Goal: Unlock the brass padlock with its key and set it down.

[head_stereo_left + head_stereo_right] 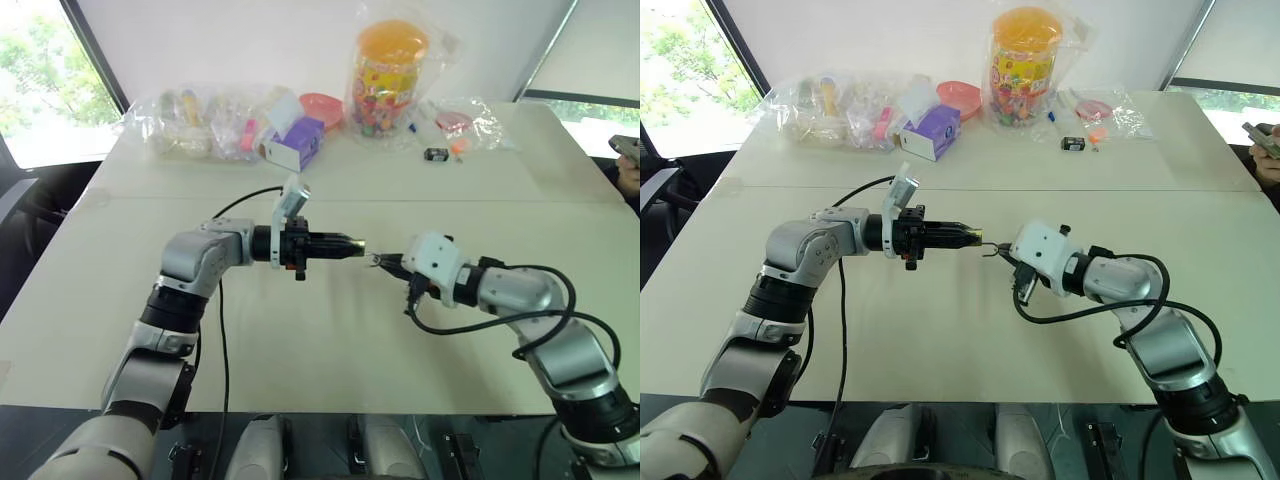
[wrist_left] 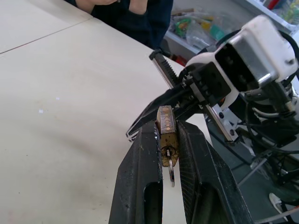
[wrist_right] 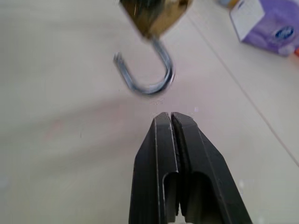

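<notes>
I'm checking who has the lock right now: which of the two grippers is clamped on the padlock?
The left gripper: its fingers pinch the brass padlock by its body. The right gripper is shut on nothing, just short of the sprung-open shackle.

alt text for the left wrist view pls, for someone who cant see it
The left gripper clamps a small brass padlock with a key hanging from its keyhole, above a pale table. The right gripper, shut, points in from the far side just beyond the padlock.
</notes>
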Tool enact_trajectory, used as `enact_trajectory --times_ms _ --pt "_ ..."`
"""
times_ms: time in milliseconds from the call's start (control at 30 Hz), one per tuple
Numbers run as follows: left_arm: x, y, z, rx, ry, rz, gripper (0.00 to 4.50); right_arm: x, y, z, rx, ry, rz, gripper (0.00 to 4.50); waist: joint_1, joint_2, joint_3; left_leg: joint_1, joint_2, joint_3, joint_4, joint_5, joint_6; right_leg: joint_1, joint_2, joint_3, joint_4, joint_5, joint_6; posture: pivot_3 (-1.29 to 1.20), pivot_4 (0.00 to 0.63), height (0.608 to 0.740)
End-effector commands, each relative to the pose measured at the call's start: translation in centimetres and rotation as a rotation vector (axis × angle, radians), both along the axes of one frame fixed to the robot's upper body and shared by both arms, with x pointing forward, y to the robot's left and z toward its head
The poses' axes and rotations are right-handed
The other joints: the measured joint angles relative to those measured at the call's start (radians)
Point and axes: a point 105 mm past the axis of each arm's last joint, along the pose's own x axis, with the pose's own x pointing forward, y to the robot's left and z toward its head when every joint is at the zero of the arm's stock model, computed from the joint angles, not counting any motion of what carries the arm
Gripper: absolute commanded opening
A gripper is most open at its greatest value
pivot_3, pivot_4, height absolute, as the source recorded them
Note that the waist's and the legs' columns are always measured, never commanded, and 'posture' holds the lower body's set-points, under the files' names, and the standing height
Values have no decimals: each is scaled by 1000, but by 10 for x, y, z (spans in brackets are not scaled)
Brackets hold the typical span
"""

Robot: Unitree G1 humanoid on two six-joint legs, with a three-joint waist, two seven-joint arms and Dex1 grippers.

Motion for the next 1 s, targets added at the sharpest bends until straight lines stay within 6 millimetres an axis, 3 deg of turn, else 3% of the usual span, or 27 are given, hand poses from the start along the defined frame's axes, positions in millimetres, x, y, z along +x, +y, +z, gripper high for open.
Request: enact_trajectory --times_ms 33,200,533,567,633,833,1000 --pt "-3 -4 -7 20 -24 -6 0 -9 -13 11 -59 -83 -32 34 1 0 0 0 0 0 0 0 0 0 0 0 0 0 0 0 150 735" --pt "14 -18 -34 38 32 120 0 -23 -25 15 -39 -92 -114 34 5 0 0 0 0 0 0 0 0 0 0 0 0 0 0 0 150 735" --pt "40 -55 -77 61 196 284 0 -38 -22 19 -7 -110 -197 34 2 -1 0 0 -1 0 0 0 0 1 1 0 0 0 0 0 150 735" --pt "41 -56 -79 69 192 284 764 -39 -21 19 -6 -110 -200 0 1 -1 0 0 -1 0 0 0 0 1 1 0 -1 0 0 0 150 735" --pt "42 -56 -81 75 185 281 1299 -40 -19 18 -5 -109 -203 0 1 -1 0 0 -1 -1 0 0 0 1 1 0 -1 0 0 0 150 735" --pt "41 -40 -88 124 135 258 4331 -43 -16 15 -7 -99 -205 0 -1 -1 0 1 -1 -1 0 0 0 1 1 0 -1 0 0 0 150 735" --pt "36 -10 -68 125 14 210 4426 -45 -22 12 -44 -70 -193 0 -8 -1 0 1 1 -1 -1 0 0 1 2 0 0 0 0 0 150 735"
